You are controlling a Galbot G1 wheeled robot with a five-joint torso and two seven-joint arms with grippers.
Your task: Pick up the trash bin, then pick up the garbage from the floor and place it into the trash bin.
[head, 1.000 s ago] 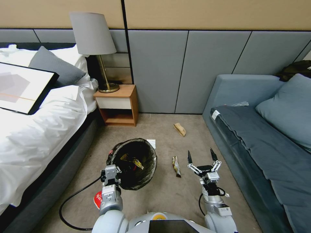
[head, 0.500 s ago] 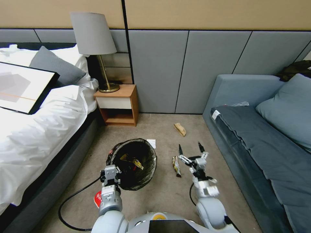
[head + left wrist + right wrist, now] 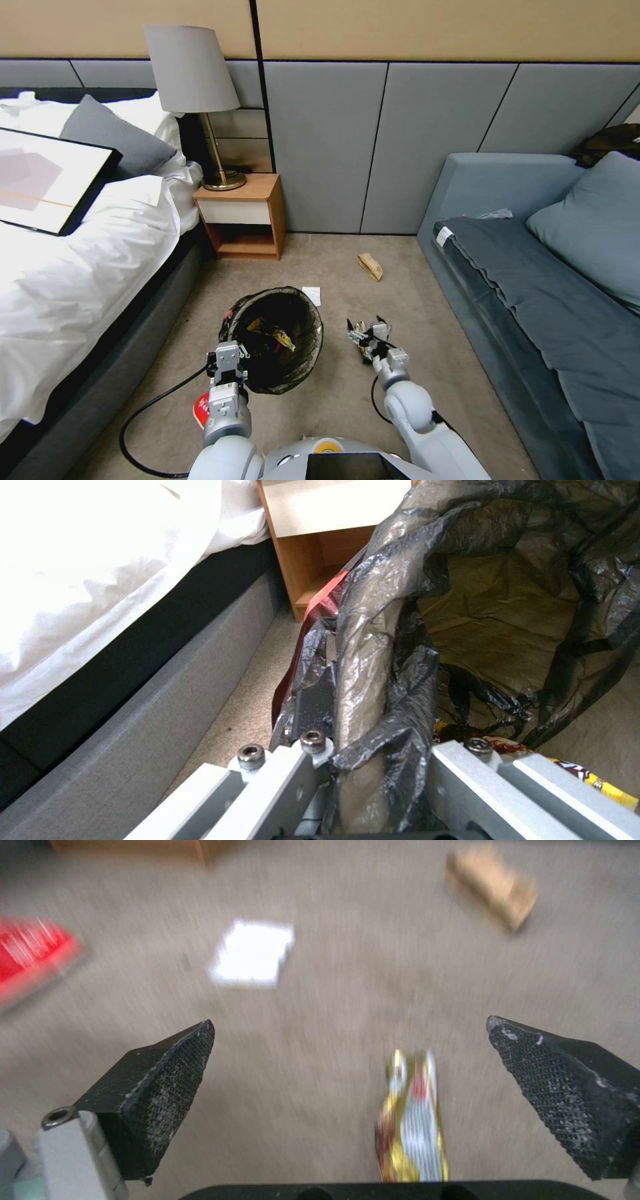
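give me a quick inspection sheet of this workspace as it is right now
surface: beige carpet floor, bare between the items.
job's things: trash bin with black liner, held at its near rim, wrappers inside; gold snack wrapper on the floor between the right fingers; white paper scrap beyond the bin; crumpled brown paper bag farther toward the wall; red wrapper beside the left arm.
clutter: framed picture on the bed.
grippers: left end effector shut on the bin rim; right end effector open, low over the gold wrapper.
cables: black cable looping on the floor by the left arm.
surroundings: bed, nightstand with lamp, grey sofa.
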